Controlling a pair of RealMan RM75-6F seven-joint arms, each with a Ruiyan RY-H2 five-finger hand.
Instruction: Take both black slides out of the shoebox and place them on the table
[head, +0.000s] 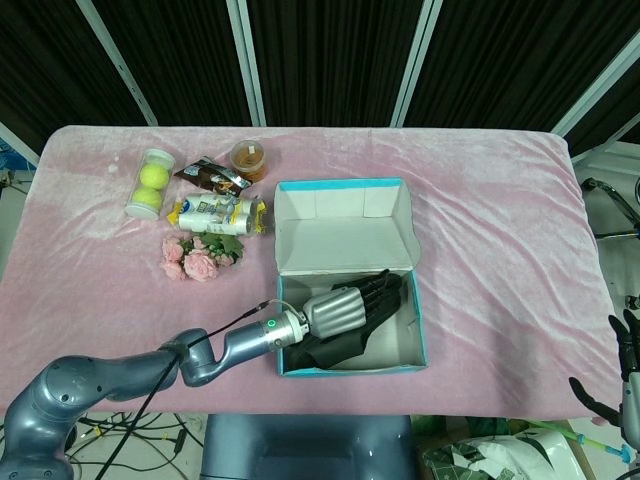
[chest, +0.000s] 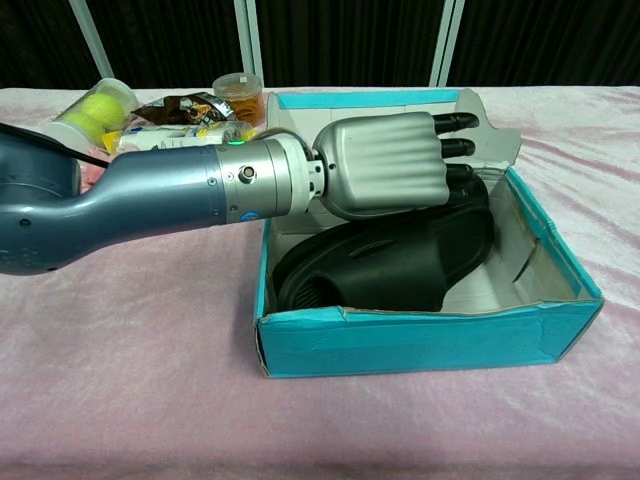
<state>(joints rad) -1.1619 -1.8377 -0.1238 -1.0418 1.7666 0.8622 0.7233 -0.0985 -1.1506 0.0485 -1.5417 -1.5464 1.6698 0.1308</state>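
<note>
Left hand (chest: 385, 165), silver-backed w/ black fingers (chest: 455, 122), is reaching into the teal cardboard shoebox (chest: 420, 340) from the robot's left side, palm down on top of the black rubber slides (chest: 385, 265). Fingers lie fairly straight & side by side, pointing toward the far right of the box; whether the thumb is hooked under the slide's strap I can't tell, it's hidden beneath the palm, so can't say if it's actually gripping or just resting there. Both slides sit inside the box at its near end, one nested against the other; in the head view they read as one dark mass (head: 340, 345) under the hand (head: 340, 310).

Shoebox (head: 345, 235) sits about mid tabletop, white inside, its far half bare, flaps standing up at the far end. It looks a bit skewed relative to the tabletop edge.

Right hand (head: 625, 385) hangs well off to the right, beyond the tabletop edge, only partly in the head view; dark fingers seem apart, holding nothing.

On the pink velvety cloth covering the tabletop (head: 500, 200), left of the box: clear tube of yellow tennis balls (head: 148, 183), dark snack wrapper (head: 212, 177), small orange-lidded jar (head: 248, 158), white & yellow packet (head: 218, 214), bunch of pink fabric roses (head: 198, 256). A thin black cable (head: 215, 330) runs along the left forearm
</note>
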